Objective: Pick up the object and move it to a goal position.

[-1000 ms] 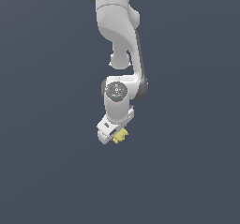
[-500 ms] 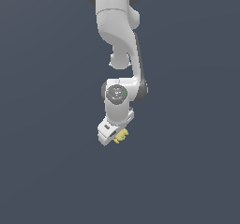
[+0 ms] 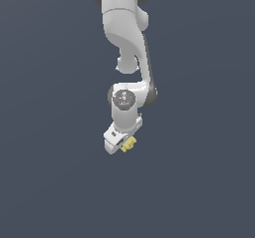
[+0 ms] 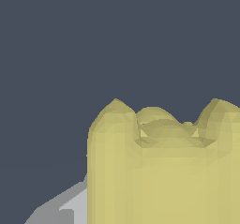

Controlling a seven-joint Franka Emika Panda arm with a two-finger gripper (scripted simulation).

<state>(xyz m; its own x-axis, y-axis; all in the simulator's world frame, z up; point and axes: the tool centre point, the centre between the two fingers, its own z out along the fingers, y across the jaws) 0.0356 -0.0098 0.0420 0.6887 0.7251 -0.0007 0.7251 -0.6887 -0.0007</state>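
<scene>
Carrying the pale yellow ridged block [image 3: 129, 144] pinched in the end effector [image 3: 122, 145], you should move smoothly toward the goal so it cannot slip.

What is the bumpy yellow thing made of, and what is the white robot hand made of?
These are simulator renders, so this is only how they look. The yellow object looks like matte plastic or wax: flat pale colour, faceted lumps, no shine. The gripper looks like smooth white hard plastic or painted metal, with soft shading and a grey part beside the object in the wrist view.
</scene>
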